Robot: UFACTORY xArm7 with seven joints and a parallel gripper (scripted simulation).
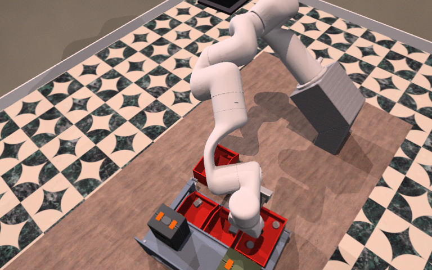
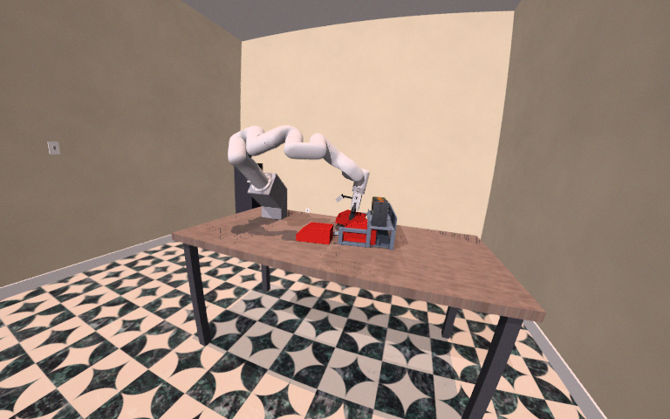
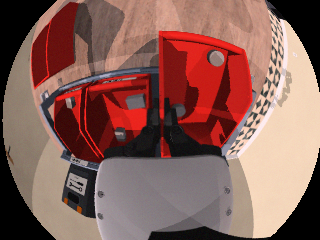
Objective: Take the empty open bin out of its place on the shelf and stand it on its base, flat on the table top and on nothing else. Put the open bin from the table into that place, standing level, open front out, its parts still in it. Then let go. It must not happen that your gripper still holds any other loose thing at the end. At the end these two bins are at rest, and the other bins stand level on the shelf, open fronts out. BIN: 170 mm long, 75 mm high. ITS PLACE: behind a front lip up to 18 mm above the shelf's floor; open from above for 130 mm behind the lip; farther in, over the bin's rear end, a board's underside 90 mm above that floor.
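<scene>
Hand point(image 2: 352, 215) point(image 3: 161, 106) pinched tight on side wall of thin-walled red open bin point(image 1: 266, 234) point(image 2: 343, 217) point(image 3: 200, 45); round grey discs point(image 1: 275, 225) point(image 3: 216, 58) inside; brown wood-grained counter point(image 1: 95, 229) point(image 2: 434, 266) below.

The hand point(image 2: 352, 217) point(image 3: 161, 106) pinches the side wall of a red bin point(image 1: 267, 240) point(image 2: 344, 217) point(image 3: 200, 50) containing round grey parts point(image 1: 275, 224) point(image 3: 216, 58).

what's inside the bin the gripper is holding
Two round grey pieces show inside the bin. The arm and gripper cover some of its floor; anything there is hidden.
</scene>
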